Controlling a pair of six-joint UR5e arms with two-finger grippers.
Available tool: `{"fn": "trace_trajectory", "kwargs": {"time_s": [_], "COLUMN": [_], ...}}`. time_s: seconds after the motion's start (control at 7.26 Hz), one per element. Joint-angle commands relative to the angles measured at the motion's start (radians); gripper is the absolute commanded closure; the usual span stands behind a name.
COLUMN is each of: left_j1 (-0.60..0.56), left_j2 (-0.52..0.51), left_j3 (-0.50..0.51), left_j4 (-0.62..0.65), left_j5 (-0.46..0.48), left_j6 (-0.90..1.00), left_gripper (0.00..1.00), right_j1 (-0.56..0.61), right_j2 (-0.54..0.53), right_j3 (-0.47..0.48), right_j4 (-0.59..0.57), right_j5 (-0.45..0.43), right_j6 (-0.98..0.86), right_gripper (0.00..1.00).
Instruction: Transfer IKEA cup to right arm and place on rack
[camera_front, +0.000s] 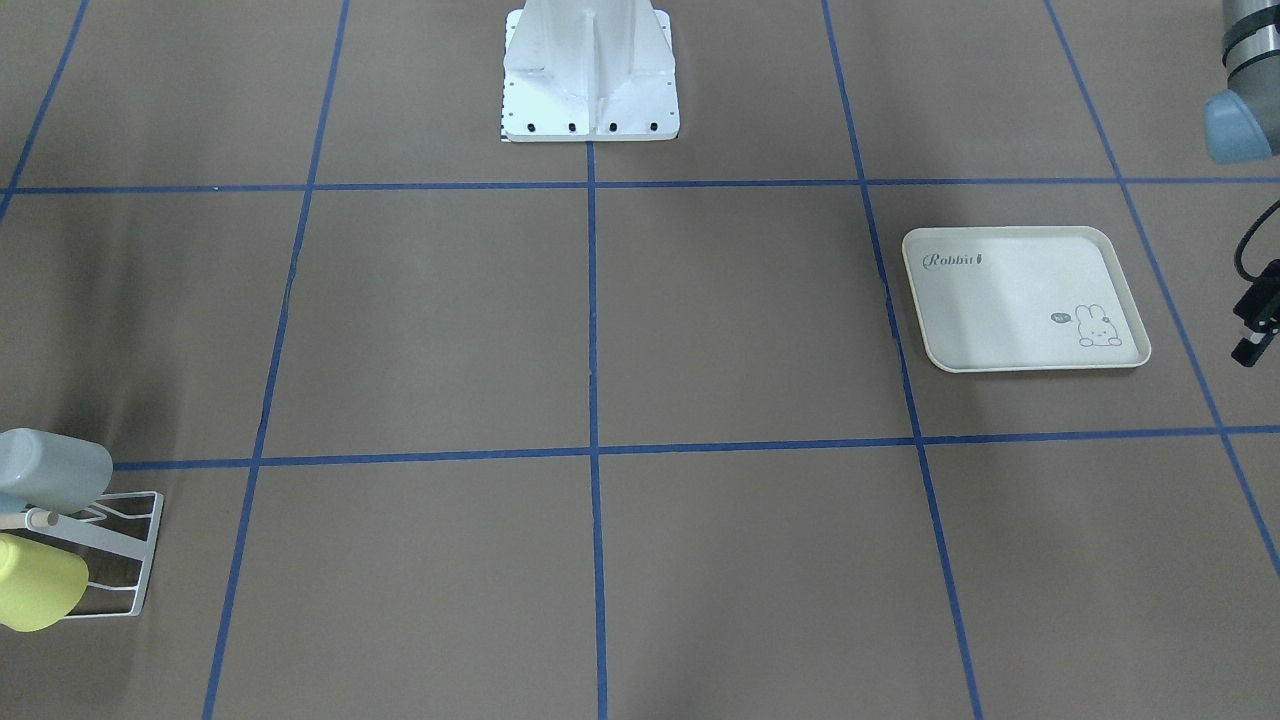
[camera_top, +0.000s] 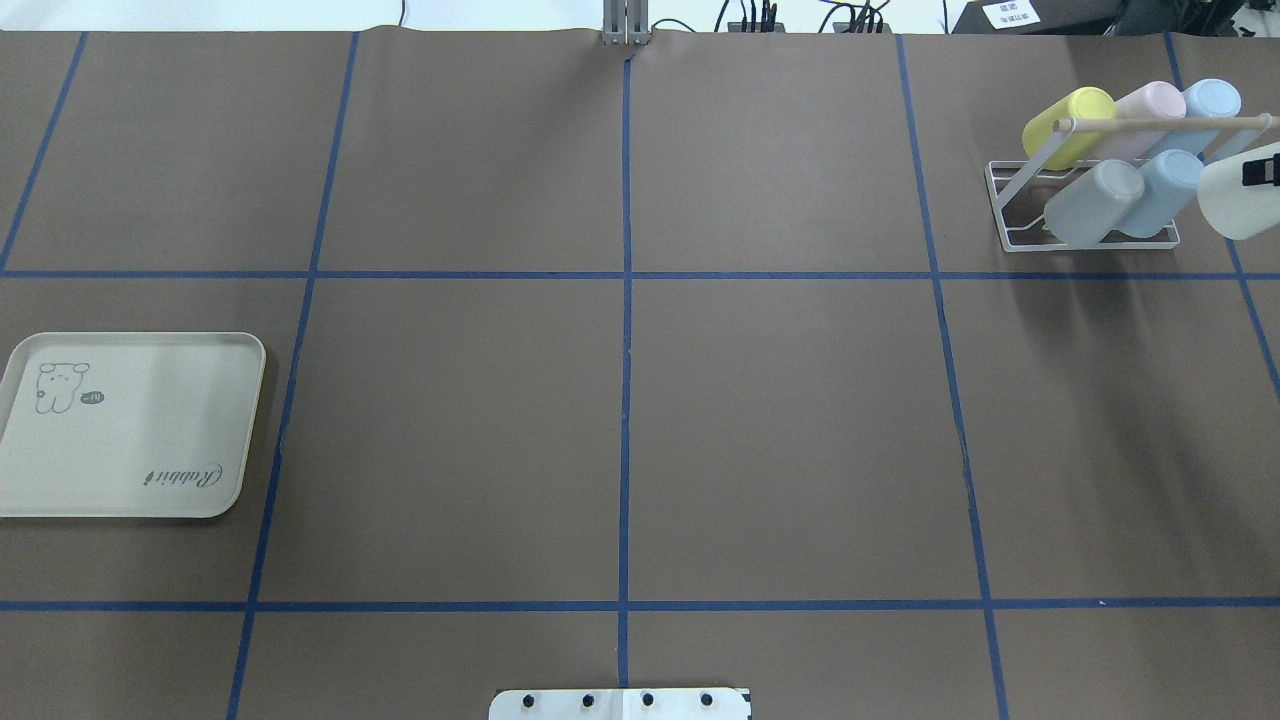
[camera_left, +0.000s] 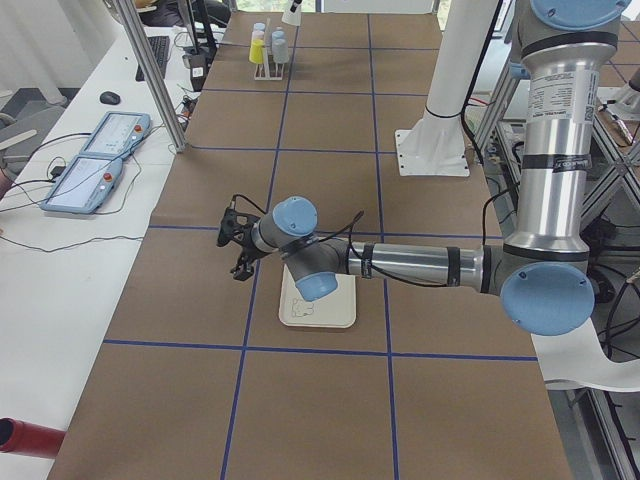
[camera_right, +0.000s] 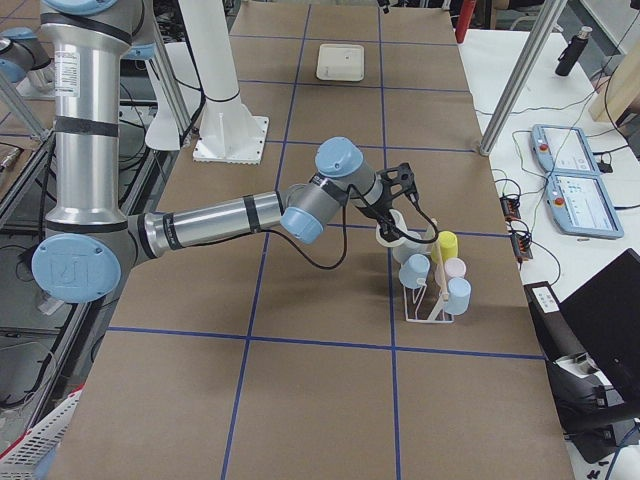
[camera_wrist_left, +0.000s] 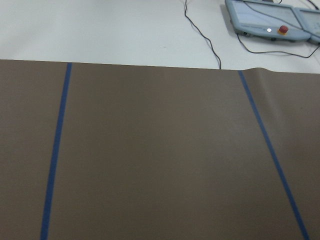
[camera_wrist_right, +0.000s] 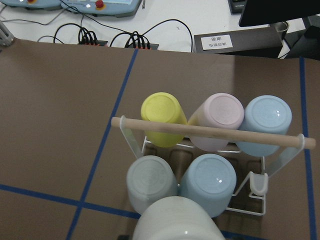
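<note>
My right gripper (camera_right: 393, 218) is shut on a white IKEA cup (camera_top: 1232, 205), held on its side just above the near right corner of the rack (camera_top: 1006, 212). In the right wrist view the cup (camera_wrist_right: 175, 220) fills the bottom edge, in front of the rack's wooden rod (camera_wrist_right: 210, 132). Several cups sit on the rack: yellow (camera_wrist_right: 160, 119), pink (camera_wrist_right: 220, 117), blue (camera_wrist_right: 262, 122), grey (camera_wrist_right: 150, 182) and another blue one (camera_wrist_right: 210, 182). My left gripper (camera_front: 1258, 325) hangs beside the tray at the table's edge; nothing shows in it, and it is wide open.
A cream rabbit-print tray (camera_top: 130, 490) lies bare on the left side of the table. The white robot base (camera_front: 590, 95) stands at the table's middle edge. Cables and teach pendants (camera_wrist_left: 265, 20) lie beyond the brown mat.
</note>
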Motion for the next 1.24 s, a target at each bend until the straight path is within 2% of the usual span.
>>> {"fn": "trace_trajectory", "kwargs": {"time_s": [0.0, 0.28, 1.1], "left_j1": [-0.002, -0.004, -0.004], "left_j2": [-0.006, 0.004, 0.006], "left_j3": [-0.046, -0.056, -0.068], "left_j4": [0.207, 0.240, 0.241], "left_j5": [-0.022, -0.053, -0.055], "left_j6": [0.079, 0.088, 0.076], "left_gripper": [0.00, 0.00, 0.00], "right_j1": [0.036, 0.094, 0.095], "right_j2": [0.035, 0.136, 0.198], "right_j3": [-0.090, -0.290, -0.366], "right_j4": [-0.101, -0.101, -0.098], "right_j5": [0.003, 0.110, 0.114], "right_j6": [-0.127, -0.195, -0.199], "right_gripper": [0.68, 0.68, 0.67]}}
